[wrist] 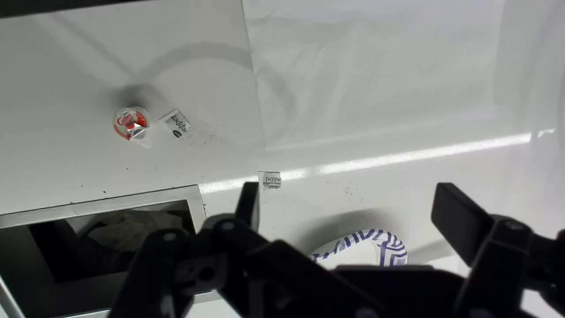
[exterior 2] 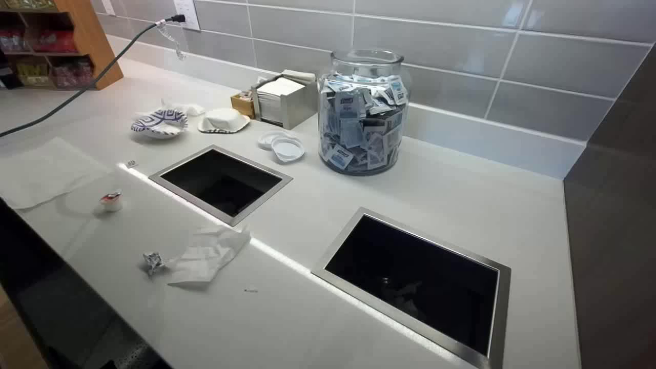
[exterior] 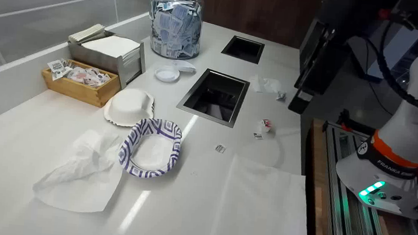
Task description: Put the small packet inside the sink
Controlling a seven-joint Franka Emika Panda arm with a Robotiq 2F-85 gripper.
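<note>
The small packet (exterior: pixel 266 125) is a tiny whitish cup-like packet with a red mark and a partly peeled foil lid. It stands on the counter near the front edge, also in an exterior view (exterior 2: pixel 110 201) and at the left of the wrist view (wrist: pixel 129 121). The sink may be either of two metal-rimmed rectangular openings: the nearer one's rim (exterior: pixel 205 117) shows in all views (exterior 2: pixel 191 201) (wrist: pixel 101 201), the farther one (exterior: pixel 239 58) in both exterior views (exterior 2: pixel 402 315). My gripper (wrist: pixel 348 192) is open and empty, high above the counter; the packet lies left of its fingers.
Flat pepper packets (wrist: pixel 270 179) (wrist: pixel 175 123) lie near the small packet. A patterned bowl (exterior: pixel 128 152), an upturned bowl (exterior: pixel 128 104), lids (exterior: pixel 166 73), crumpled paper (exterior 2: pixel 205 256), foil (exterior 2: pixel 152 261), a napkin holder (exterior: pixel 132 65), a wooden box (exterior: pixel 82 90) and a glass jar (exterior: pixel 175 27) stand around.
</note>
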